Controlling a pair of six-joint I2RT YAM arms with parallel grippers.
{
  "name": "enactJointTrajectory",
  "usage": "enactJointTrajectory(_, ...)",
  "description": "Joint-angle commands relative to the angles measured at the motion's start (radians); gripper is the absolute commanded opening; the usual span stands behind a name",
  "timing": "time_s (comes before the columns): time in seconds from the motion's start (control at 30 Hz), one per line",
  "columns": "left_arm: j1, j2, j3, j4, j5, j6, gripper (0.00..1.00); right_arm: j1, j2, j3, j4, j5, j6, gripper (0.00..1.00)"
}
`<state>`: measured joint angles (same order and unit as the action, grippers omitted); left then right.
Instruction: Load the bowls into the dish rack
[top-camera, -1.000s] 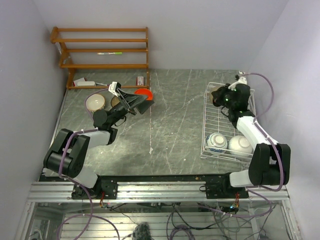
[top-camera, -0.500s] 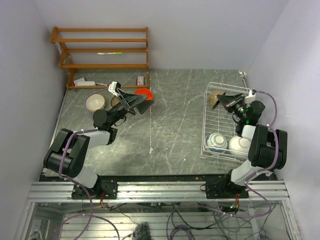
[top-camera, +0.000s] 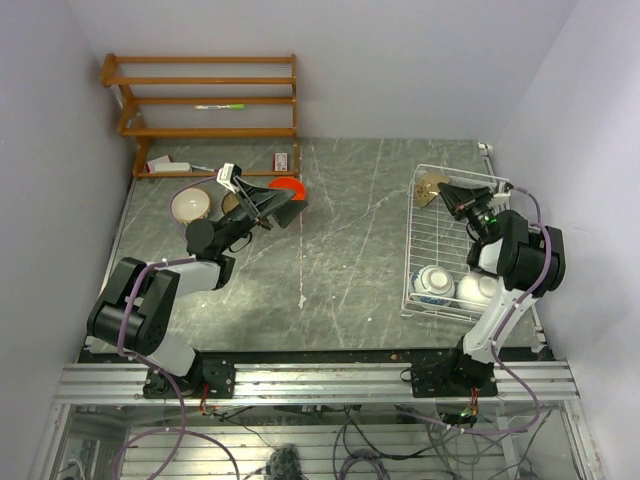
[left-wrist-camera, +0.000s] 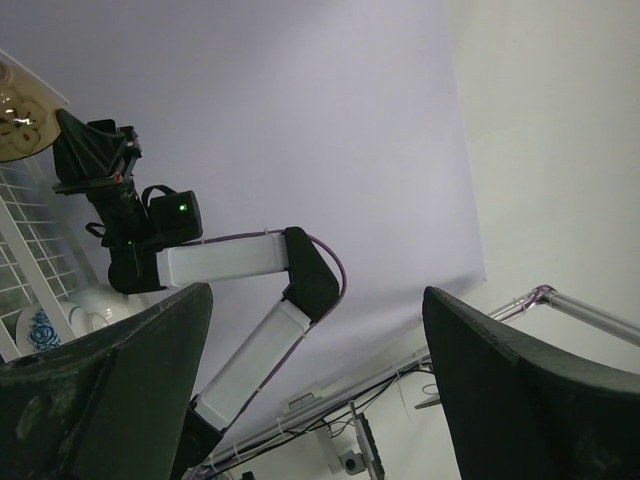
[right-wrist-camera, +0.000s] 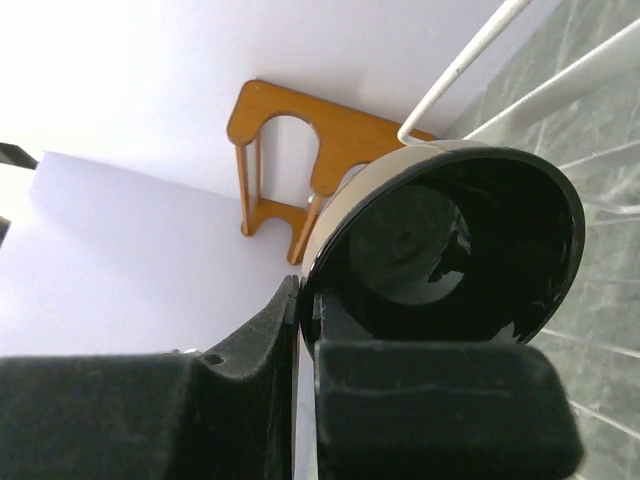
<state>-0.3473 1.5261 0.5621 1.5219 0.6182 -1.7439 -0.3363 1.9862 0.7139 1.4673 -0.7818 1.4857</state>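
Observation:
My right gripper (top-camera: 447, 191) is shut on the rim of the tan-brown bowl (top-camera: 432, 188) and holds it tilted over the far left corner of the white wire dish rack (top-camera: 424, 236). In the right wrist view the bowl's dark inside (right-wrist-camera: 450, 250) faces the camera, its rim pinched in my gripper (right-wrist-camera: 310, 310). The blue-and-white bowl (top-camera: 433, 283) and the white bowl (top-camera: 481, 290) sit in the rack's near end. My left gripper (top-camera: 270, 206) is open and empty beside the orange-red bowl (top-camera: 288, 186). The cream-white bowl (top-camera: 190, 205) stands to its left.
A brown wooden shelf unit (top-camera: 205, 100) stands at the back left, with small items at its foot (top-camera: 168, 165). The shelf also shows in the right wrist view (right-wrist-camera: 300, 150). The left wrist view looks up at the right arm (left-wrist-camera: 230, 262) and the wall.
My right arm has folded back and turned its wrist. The tan-brown bowl tilted and shifted slightly at the rack's far left corner. The left arm has not moved.

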Motion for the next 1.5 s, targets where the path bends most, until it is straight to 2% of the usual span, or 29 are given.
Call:
enactJointTrajectory(0.0, 0.011, 0.007, 0.033, 0.208, 0.022, 0.006, 0.97, -0.011, 0.070, 0.011, 0.230, -0.025, 0.080, 0.00)
enactJointTrajectory(0.3, 0.011, 0.034, 0.031, 0.208, 0.021, 0.005, 0.97, -0.071, 0.051, -0.078, 0.076, -0.065, 0.014, 0.00)
enactJointTrajectory(0.43, 0.011, 0.038, 0.032, 0.208, 0.018, 0.003, 0.96, -0.085, -0.033, -0.091, -0.164, -0.039, -0.114, 0.09)
enactJointTrajectory(0.63, 0.011, 0.035, 0.033, 0.208, 0.015, 0.004, 0.96, -0.087, -0.169, -0.037, -0.612, 0.049, -0.337, 0.27)
enactJointTrajectory(0.7, 0.011, 0.038, 0.033, 0.208, 0.017, 0.004, 0.96, -0.087, -0.189, -0.019, -0.715, 0.070, -0.383, 0.28)
enactJointTrajectory(1.3, 0.013, 0.039, 0.014, 0.208, 0.025, 0.006, 0.97, -0.089, -0.365, -0.004, -1.028, 0.233, -0.511, 0.32)
enactJointTrajectory(1.47, 0.013, 0.037, 0.018, 0.208, 0.025, 0.003, 0.97, -0.085, -0.428, 0.046, -1.136, 0.273, -0.575, 0.39)
